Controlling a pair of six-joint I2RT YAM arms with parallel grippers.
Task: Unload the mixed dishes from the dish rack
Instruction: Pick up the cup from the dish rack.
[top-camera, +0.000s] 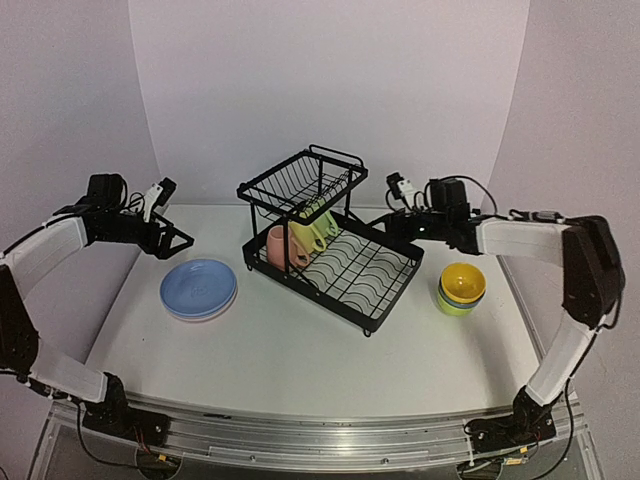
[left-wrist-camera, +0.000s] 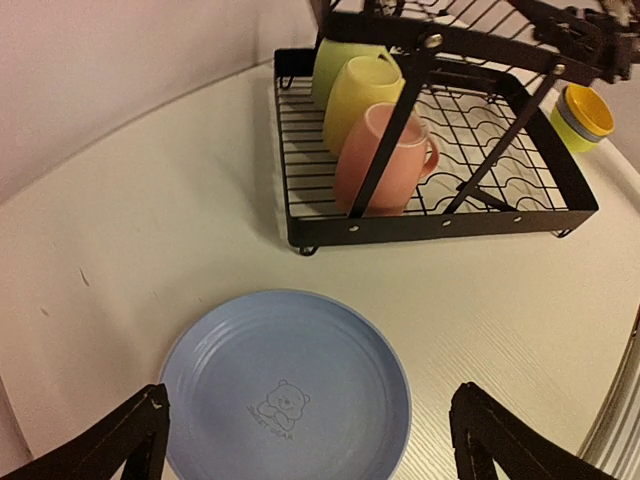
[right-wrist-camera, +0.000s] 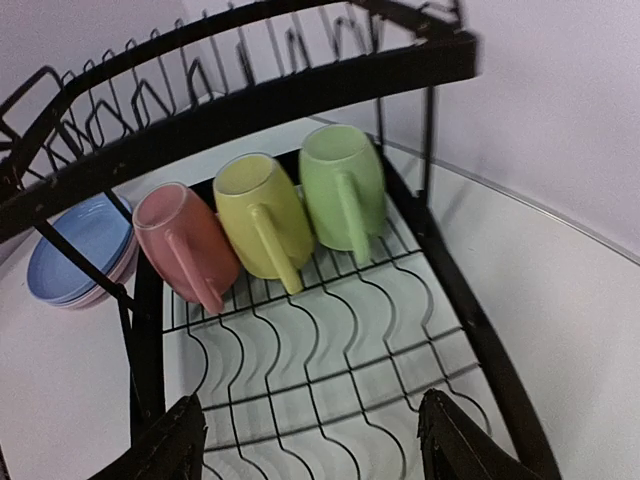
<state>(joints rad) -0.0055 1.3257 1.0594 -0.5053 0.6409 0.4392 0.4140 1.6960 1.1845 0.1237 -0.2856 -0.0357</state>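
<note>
Dish rack (top-camera: 365, 272), black wire, sits mid-bench toward the back edge, its long axis running diagonally from the left toward the front-right corner. Under its raised basket a pink mug (top-camera: 279, 247), yellow mug (top-camera: 303, 236) and green mug (top-camera: 322, 226) lean in a row, handles toward the right edge. The left gripper (left-wrist-camera: 308, 400) hangs near the back-left corner, tilted down at a blue plate (top-camera: 198, 287), jaws wide; the right arm bends at the right edge and reaches leftward, and the right gripper (right-wrist-camera: 312, 410), also spread wide, faces the mugs.
</note>
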